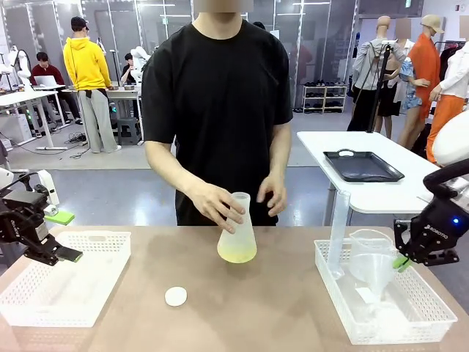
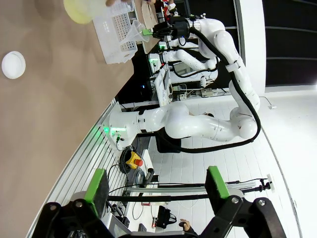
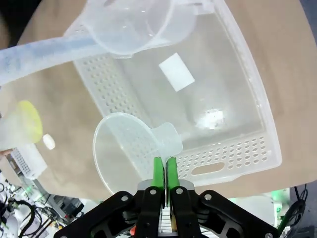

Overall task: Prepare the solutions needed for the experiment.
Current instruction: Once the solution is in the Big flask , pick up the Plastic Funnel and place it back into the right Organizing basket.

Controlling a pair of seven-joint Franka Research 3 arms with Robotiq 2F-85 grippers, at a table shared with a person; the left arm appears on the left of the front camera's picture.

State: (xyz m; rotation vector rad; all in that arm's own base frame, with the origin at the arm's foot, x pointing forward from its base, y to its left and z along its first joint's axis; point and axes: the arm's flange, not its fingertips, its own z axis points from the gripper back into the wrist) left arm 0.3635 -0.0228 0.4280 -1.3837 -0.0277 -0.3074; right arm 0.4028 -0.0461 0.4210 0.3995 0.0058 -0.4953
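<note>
A person's hand holds the translucent conical flask (image 1: 237, 233) upright on the table's middle; a little pale yellow solution (image 1: 237, 254) lies in its bottom. The flask also appears at the left edge of the right wrist view (image 3: 20, 124) and at the top of the left wrist view (image 2: 81, 9). My right gripper (image 1: 401, 262) (image 3: 164, 171) is over the right basket, shut on the tab of a clear funnel (image 3: 124, 153) (image 1: 370, 265). At the left, my left gripper (image 1: 66, 236) (image 2: 157, 187) hangs open above the left basket, with nothing between its fingers.
The right white basket (image 1: 432, 312) holds a tall graduated cylinder (image 1: 338, 227) and a clear measuring jug (image 3: 133, 25). A white basket (image 1: 44, 301) lies at the left. A small round white cap (image 1: 176, 296) rests on the table in front of the flask.
</note>
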